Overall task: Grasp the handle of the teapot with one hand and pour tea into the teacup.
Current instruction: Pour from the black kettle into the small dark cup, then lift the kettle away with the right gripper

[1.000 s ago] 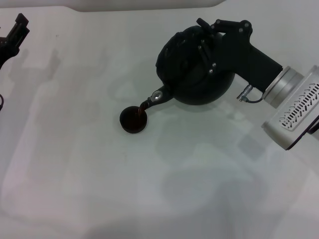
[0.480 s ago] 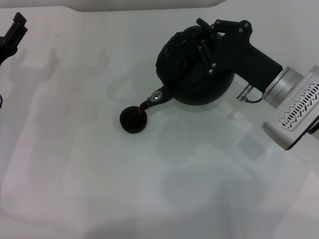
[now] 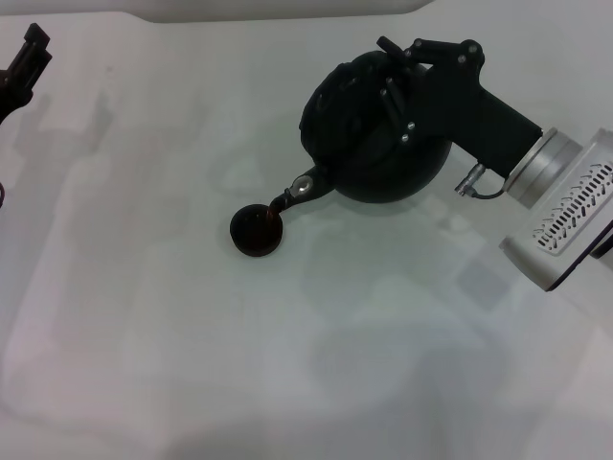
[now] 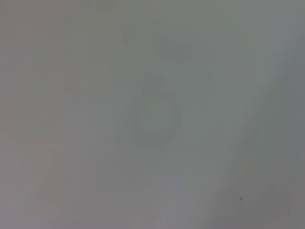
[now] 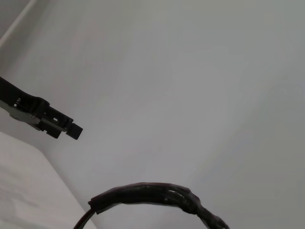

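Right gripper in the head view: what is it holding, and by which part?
The right gripper holds the teapot by its arched top handle, tilted so tea runs into the teacup. The left gripper holds nothing.

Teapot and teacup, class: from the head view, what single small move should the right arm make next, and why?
Probably ease the teapot back towards level to end the pour. The right gripper, shut on the handle, holds it tilted, and a thin stream of tea runs from the spout into the tiny teacup, which already shows dark liquid. The left gripper is parked at the far left.
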